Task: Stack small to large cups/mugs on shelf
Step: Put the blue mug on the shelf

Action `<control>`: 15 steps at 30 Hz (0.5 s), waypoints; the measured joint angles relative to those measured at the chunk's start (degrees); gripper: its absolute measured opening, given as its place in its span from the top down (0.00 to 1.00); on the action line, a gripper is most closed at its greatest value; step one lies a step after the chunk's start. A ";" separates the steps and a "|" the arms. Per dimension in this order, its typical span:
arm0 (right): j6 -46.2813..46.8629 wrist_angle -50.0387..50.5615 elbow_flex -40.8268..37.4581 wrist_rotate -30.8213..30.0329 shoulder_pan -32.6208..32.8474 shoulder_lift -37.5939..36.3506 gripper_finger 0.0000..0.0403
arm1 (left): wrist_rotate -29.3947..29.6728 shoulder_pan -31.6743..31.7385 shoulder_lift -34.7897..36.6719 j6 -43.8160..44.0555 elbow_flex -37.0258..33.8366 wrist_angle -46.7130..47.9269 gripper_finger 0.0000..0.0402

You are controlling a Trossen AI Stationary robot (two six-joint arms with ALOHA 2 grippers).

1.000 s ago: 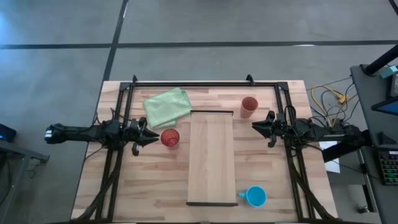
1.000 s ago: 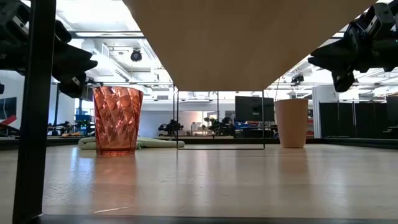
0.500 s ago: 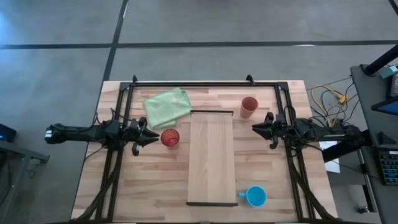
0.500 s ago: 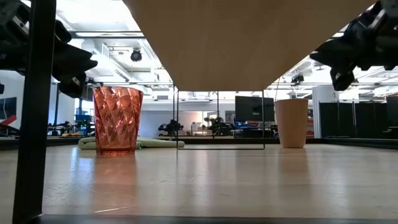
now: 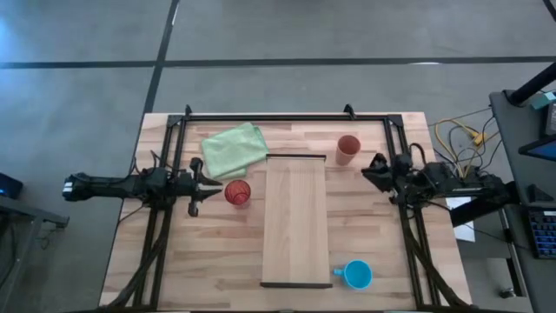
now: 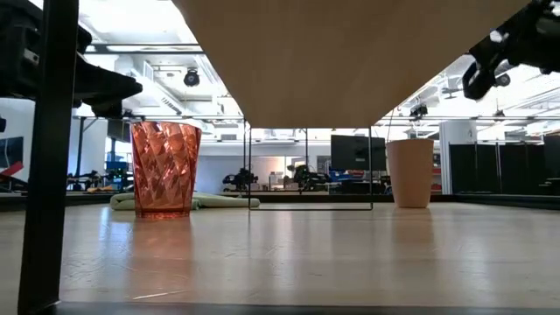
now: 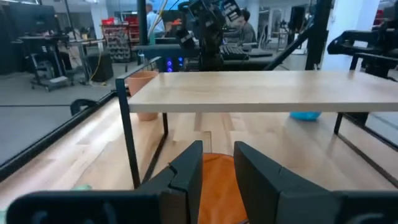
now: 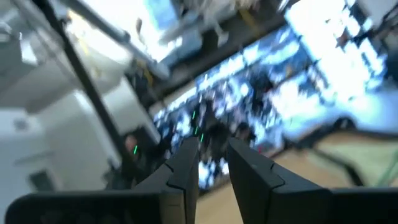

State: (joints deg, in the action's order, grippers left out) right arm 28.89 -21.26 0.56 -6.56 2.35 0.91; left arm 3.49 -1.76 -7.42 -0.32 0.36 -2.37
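A: What's the setting?

B: A slatted wooden table (image 5: 217, 252) on a grey concrete floor, with a black frame (image 5: 261, 116) round it. A long pale shelf (image 5: 295, 217) runs down the middle of the high view, from just above centre to the lower edge.

A: And the cups?

B: The red cup (image 5: 237, 192) stands just left of the shelf, left of centre. The terracotta cup (image 5: 347, 148) sits right of the shelf's upper end. The blue mug (image 5: 356, 275) is at the lower right, beside the shelf's bottom corner, handle toward the shelf. None is on the shelf. A green cloth (image 5: 233, 149) lies in the upper left of the table.

A: The arms?

B: The left gripper (image 5: 205, 184) hangs just left of the red cup, not touching it; in the left wrist view its fingers (image 7: 186, 177) stand slightly apart with the cup between and beyond them. The right gripper (image 5: 375, 169) sits right of the shelf, below the terracotta cup, fingers (image 8: 186, 163) a little apart and holding nothing.
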 joint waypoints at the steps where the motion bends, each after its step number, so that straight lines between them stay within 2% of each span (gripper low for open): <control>1: -0.20 -1.18 0.00 -1.35 0.00 0.00 0.80 | 0.00 0.00 -0.04 1.23 0.00 -0.02 0.81; 3: -0.20 -2.67 0.07 -3.46 0.00 0.11 0.80 | 0.00 0.00 0.07 4.14 0.00 -0.09 0.81; 9: -0.44 -1.02 5.04 -5.32 0.00 4.78 0.80 | -0.02 0.00 -0.04 4.41 0.00 -6.59 0.81; 11: -0.43 1.38 8.92 -5.31 0.02 8.26 0.80 | -0.05 0.00 0.05 5.07 0.25 -10.36 0.81; 15: -2.29 12.00 20.27 -5.08 0.02 17.28 0.80 | -0.09 -0.04 -0.58 6.94 4.64 -10.67 0.81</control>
State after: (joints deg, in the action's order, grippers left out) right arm 26.60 -9.26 20.83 -11.64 2.37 18.19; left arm 3.40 -1.80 -8.00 6.62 5.00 -13.05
